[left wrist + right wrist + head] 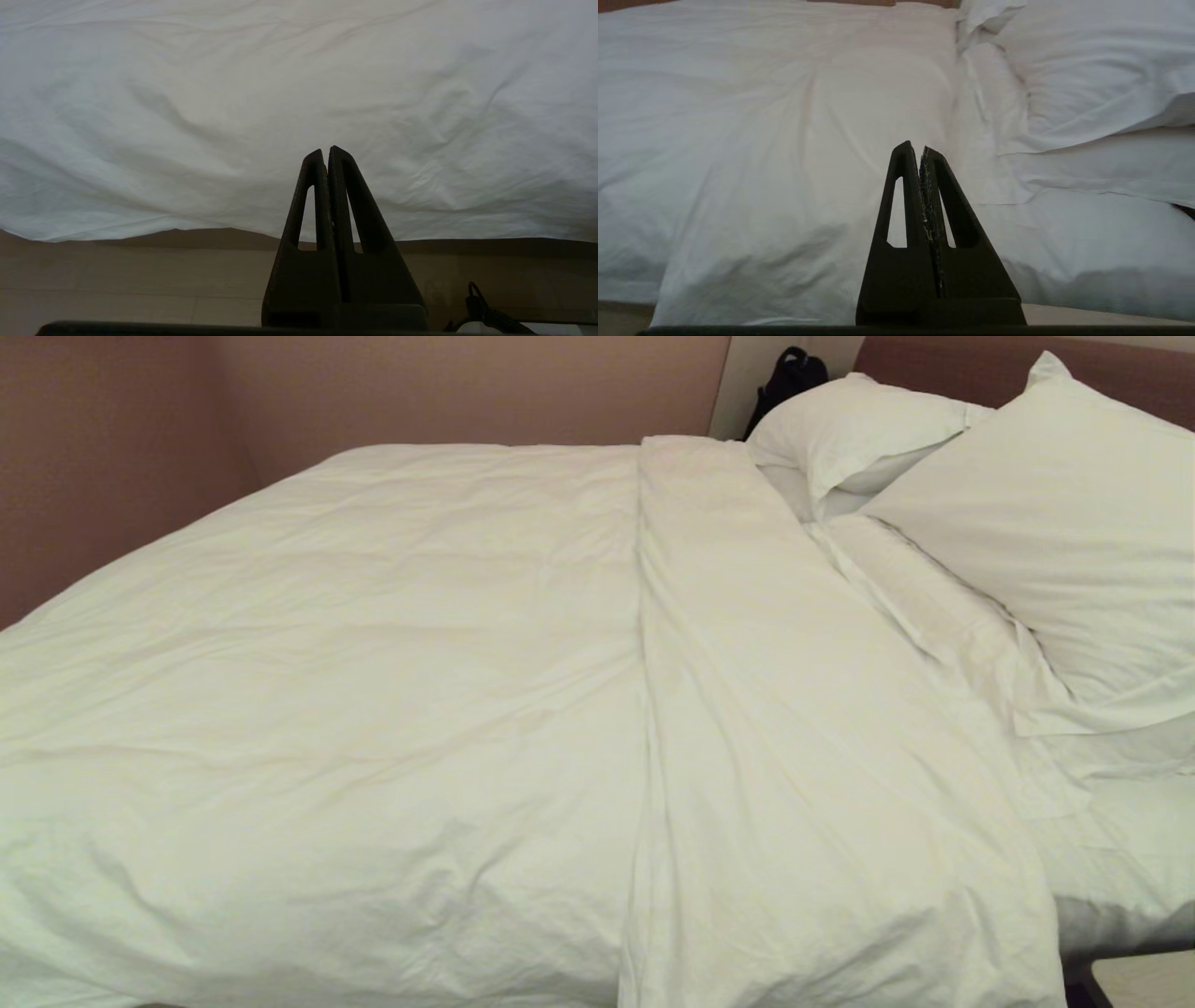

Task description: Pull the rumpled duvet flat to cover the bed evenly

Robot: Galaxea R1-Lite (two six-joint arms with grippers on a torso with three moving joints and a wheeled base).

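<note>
Duvet (327,691): lying across the frame's left and centre, covering the bed (1120,905); soft, puffy, probably light.
Grip: the folded band's (794,756) near edge, lower centre.
Tools: left tool (325,154) and right tool (914,150) both clenched, grasping nothing.

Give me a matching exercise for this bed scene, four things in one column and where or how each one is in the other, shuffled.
1. puffy white duvet
2. plump white pillows
3. black bag
4. left gripper

A. propped at the brown headboard
B. shut, empty, near the bed's edge
C. spread over the bed, top band folded back
D. in the corner behind the pillows

Pairs: 1-C, 2-A, 3-D, 4-B
</note>
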